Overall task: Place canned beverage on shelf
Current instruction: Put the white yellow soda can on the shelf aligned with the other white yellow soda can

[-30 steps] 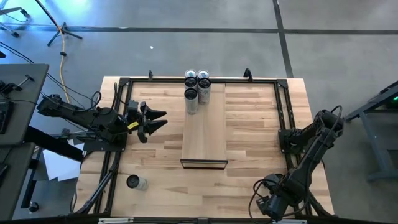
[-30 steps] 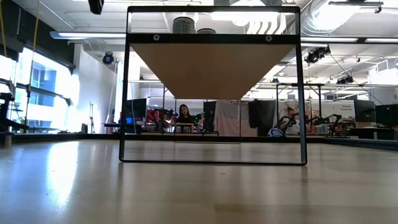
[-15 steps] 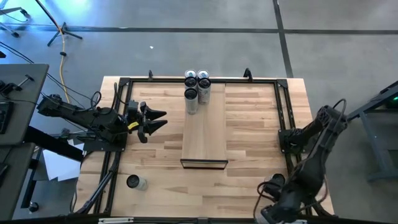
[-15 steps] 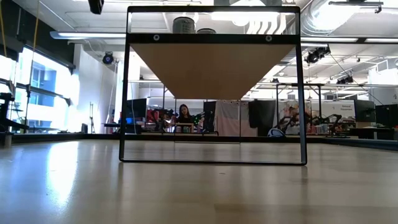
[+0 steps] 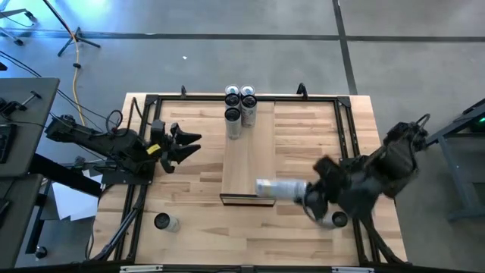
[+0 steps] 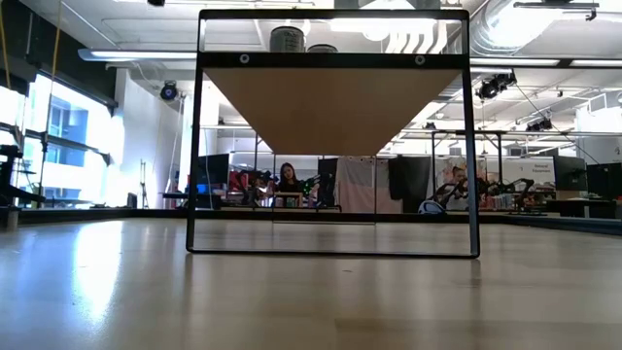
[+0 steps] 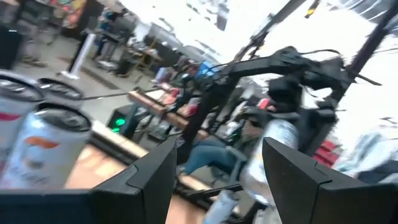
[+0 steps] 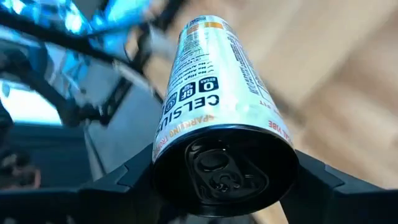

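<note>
Can (image 5: 276, 188) now in right claw (image 5: 309, 199)

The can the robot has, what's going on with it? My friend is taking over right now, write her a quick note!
Right gripper: shut on a Celsius can, held sideways in the air by the shelf's near right corner.
Left gripper: open and empty, waiting over the table left of the shelf.
Done: five cans stand at the shelf's far end.
Left: stand the held can up on the shelf, then fetch the can at the table's near left.
</note>
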You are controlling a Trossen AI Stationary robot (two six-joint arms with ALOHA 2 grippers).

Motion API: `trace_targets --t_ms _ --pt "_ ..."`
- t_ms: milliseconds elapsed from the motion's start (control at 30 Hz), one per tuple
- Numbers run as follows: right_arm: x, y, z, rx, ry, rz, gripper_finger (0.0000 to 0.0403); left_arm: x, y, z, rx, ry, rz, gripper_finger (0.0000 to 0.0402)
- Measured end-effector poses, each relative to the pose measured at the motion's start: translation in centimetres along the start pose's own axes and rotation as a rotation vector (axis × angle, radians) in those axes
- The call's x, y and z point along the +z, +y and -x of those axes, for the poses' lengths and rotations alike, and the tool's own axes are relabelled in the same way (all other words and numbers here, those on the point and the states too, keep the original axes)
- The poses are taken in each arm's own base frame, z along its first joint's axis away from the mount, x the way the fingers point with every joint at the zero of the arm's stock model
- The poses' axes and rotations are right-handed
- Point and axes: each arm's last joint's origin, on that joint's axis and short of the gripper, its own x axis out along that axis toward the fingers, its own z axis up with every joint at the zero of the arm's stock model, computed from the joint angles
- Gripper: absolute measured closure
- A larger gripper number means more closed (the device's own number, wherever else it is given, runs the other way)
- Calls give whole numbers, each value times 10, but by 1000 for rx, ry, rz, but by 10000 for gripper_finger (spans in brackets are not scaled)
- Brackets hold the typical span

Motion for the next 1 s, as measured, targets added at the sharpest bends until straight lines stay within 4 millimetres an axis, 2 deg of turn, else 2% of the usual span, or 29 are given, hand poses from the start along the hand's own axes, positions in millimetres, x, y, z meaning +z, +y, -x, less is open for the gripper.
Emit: trace_targets --t_ms 267,467,567,800,1000 --pt "76 1 21 111 -107 158 168 3 -2 0 -41 -23 34 192" --pt "120 -5 21 116 -134 257 168 3 -2 0 -42 -23 47 192" --pt "134 -9 7 57 -104 292 168 3 -2 0 -41 -24 47 192" --pt "149 -30 -48 -152 150 340 168 8 -4 0 -58 -66 93 192" --pt "160 -34 -78 -163 236 404 168 16 -8 1 -97 -143 135 192"
